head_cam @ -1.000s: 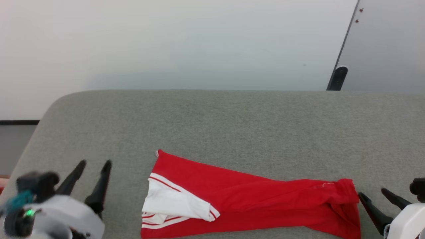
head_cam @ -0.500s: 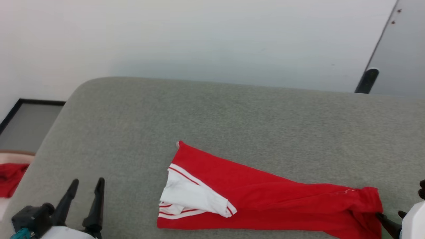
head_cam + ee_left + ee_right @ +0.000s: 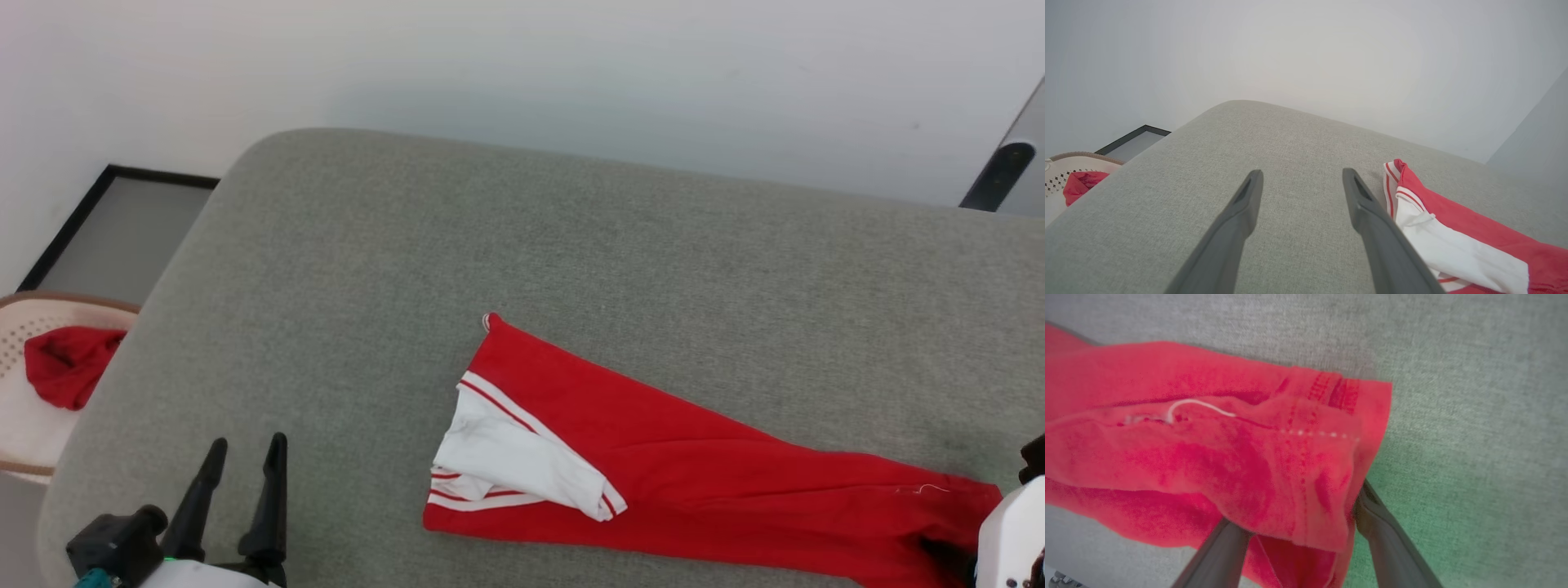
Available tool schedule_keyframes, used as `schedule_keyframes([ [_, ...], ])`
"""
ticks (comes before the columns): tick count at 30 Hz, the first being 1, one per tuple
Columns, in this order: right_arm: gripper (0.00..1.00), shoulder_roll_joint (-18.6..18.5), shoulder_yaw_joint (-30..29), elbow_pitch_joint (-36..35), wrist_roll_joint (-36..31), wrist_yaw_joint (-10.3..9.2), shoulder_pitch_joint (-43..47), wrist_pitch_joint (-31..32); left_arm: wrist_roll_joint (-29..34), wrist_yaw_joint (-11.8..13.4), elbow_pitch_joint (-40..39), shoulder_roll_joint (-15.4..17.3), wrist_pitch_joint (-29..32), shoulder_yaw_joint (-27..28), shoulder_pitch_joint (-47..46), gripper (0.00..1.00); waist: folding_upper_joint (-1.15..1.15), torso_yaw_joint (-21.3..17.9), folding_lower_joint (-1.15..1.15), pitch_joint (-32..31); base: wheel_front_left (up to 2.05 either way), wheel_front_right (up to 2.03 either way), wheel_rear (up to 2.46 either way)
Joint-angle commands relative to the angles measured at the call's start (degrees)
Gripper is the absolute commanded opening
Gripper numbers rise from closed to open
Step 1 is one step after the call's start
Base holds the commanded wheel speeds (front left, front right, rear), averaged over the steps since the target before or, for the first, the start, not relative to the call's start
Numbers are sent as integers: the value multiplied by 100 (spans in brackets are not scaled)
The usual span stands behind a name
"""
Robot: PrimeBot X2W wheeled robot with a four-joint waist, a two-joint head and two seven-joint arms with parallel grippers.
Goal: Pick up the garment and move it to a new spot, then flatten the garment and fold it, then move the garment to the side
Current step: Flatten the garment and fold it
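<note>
The right gripper (image 3: 1296,522) stands with its jaws wide apart at the right end of the shirt (image 3: 694,457). The red hem drapes over both fingertips and hides them, so the cloth lies on the fingers rather than being pinched between them. Whether the tips are under the hem or pushed into it cannot be told. The left gripper (image 3: 247,445) is spread open too and holds nothing. It sits over bare grey cushion (image 3: 490,229) at the near left, well apart from the shirt.

The shirt lies on the cushion toward the near edge, right of the middle — a long red strip running from left to right. A white sleeve with red trim is folded onto its left end. The number is not in sight.

Judging from this, the move to a new spot and the flattening look done, and a lengthwise fold seems to be in. What is probably left is a fold across the strip — right end brought over toward the sleeve — and then carrying the bundle to the side. The right jaws would need to close on the hem first.

Off the left edge of the cushion stands a pale basket (image 3: 49,304) with a small red cloth (image 3: 65,363) in it.
</note>
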Motion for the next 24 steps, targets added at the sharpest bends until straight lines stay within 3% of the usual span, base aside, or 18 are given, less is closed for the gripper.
schedule_keyframes([
  [1, 100, 89, 128, 281, 58, -6, -85, 82, 52, -108, 93, -95, -3, 57, -71, 100, 0, 125, 0, 131, 0, 0, 0],
  [3, 100, 148, 310, 529, 122, -5, -155, 231, 122, -189, 154, -161, -3, 132, -145, 100, 0, 142, 0, 161, 0, 0, 0],
  [4, 79, 180, 382, 651, 179, -2, -217, 279, 144, -217, 193, -195, -3, 166, -153, 100, 0, 144, 0, 180, 0, 0, 0],
  [5, 0, 193, 467, 743, 240, -1, -269, 335, 181, -250, 216, -227, -3, 186, -170, 100, 0, 146, 0, 200, 0, 0, 0],
  [12, 0, 27, 559, 1154, 532, -8, -561, 197, 391, -393, 348, -398, -3, 289, -247, 100, 0, 135, 0, 251, 0, 0, 0],
  [24, 0, -848, 250, 1367, 606, -14, -1015, 45, 539, -500, 542, -503, -3, 399, -109, 100, 0, -115, 0, 23, 0, 0, 0],
])
